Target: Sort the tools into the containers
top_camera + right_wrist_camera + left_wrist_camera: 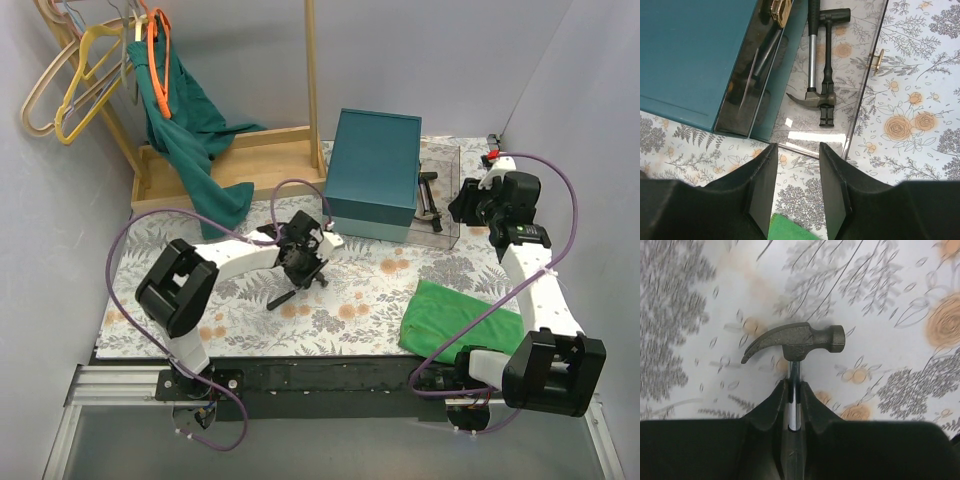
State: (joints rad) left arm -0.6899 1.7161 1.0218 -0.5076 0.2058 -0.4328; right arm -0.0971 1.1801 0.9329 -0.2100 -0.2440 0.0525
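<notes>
Two arms, one loaded. Left jaws clamped on hammer point(795, 342) shaft just below head; handle hidden behind jaws in wrist view. Head over floral counter point(890, 300); touching or lifted, cannot tell. Right jaws spread apart, empty, above near edge of clear bin point(852, 80). Inside bin: claw hammer point(812, 97), handle end cut off by frame, beside black hammer point(827, 75). Teal box point(690, 55) alongside; reflections blur contents at that wall.

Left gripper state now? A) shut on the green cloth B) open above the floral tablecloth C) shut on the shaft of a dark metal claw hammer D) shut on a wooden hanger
C: the left gripper pinches the steel shaft of the dark metal claw hammer just below its head.
</notes>
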